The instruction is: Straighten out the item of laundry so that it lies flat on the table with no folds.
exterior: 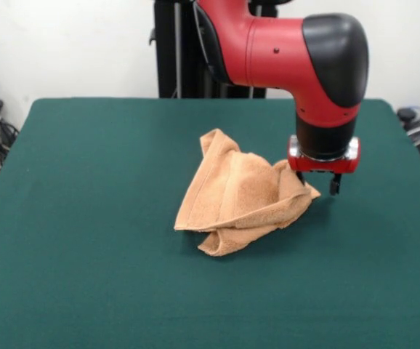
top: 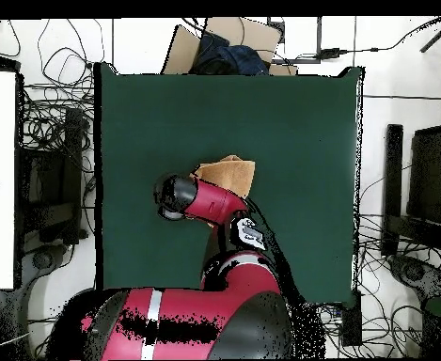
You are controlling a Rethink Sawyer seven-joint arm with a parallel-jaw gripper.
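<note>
A dark green table (exterior: 65,218) fills the front view, with a white wall behind it. Near its middle sits the item of laundry (exterior: 239,196), a peach-orange towel bunched into a peaked heap with a fold rolled under along its near edge, far from flat. My gripper (exterior: 317,183) hangs at the towel's right-hand corner in this view, low and close to the cloth. Two dark fingertips (exterior: 334,186) show under the red wrist ring, one at the towel's corner and one just clear of it. I think they stand apart with nothing pinched, but my wrist hides much of them, so I cannot tell for sure.

From overhead, my arm covers most of the towel (top: 231,174); only a tan patch shows beyond the wrist, near the middle of the table (top: 299,113). The gripper itself is hidden there.

What matters for the coming move: the heap lies to one side of my gripper, toward the table's middle, so I judge that pulling the corner away from the bulk would open the folds.
</note>
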